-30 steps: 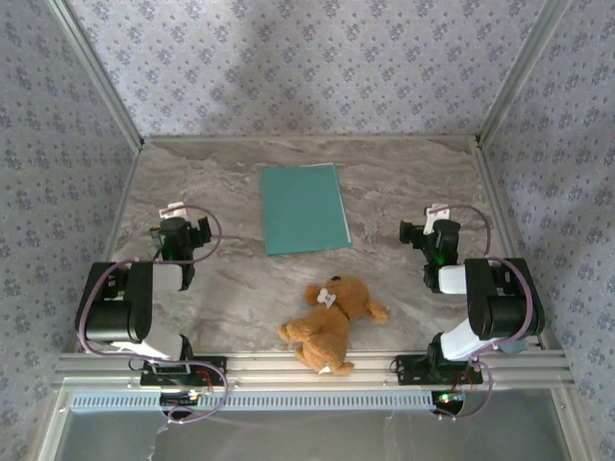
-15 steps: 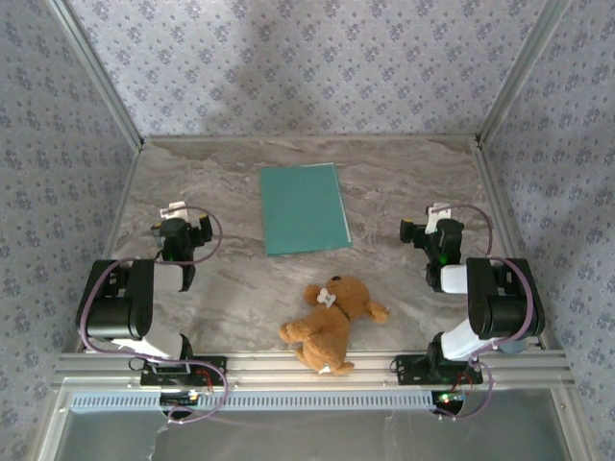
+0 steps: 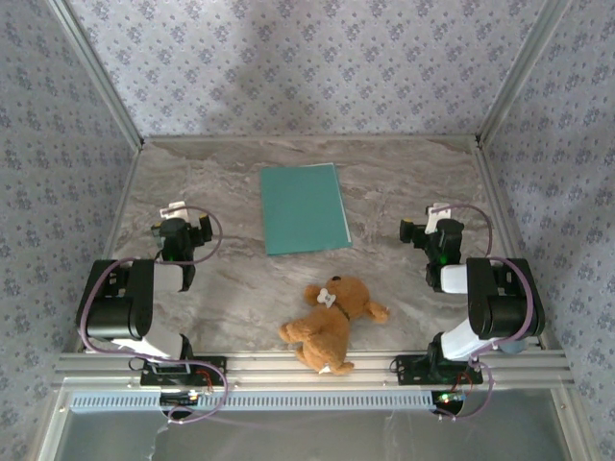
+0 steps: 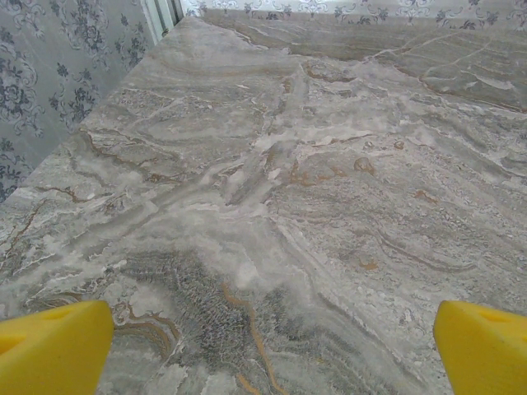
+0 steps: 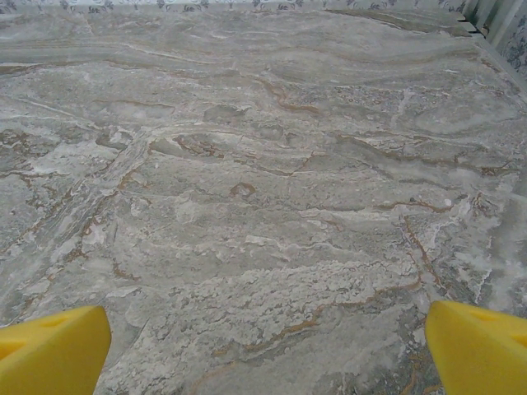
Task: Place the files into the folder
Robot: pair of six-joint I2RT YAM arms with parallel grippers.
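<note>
Teal folder (image 3: pixel 305 208), overhead: flat on marble worktop (image 3: pixel 404 182), far of centre; brown teddy (image 3: pixel 332 322) nearer, apart.
Left claw (image 3: pixel 181 235), overhead: well left of folder.
Right claw (image 3: pixel 432 235), overhead: well right of folder.
Left wrist: yellow fingers (image 4: pixel 53 346) wide, nothing held.
Right wrist: yellow fingers (image 5: pixel 49 350) wide, nothing held.

The folder (image 3: pixel 304 208) lies flat on the counter (image 3: pixel 404 182), in the middle, toward the far side. A toy bear (image 3: pixel 332 322) lies before it at the near edge, between the left arm (image 3: pixel 130 303) and the right arm (image 3: pixel 495 303).
</note>
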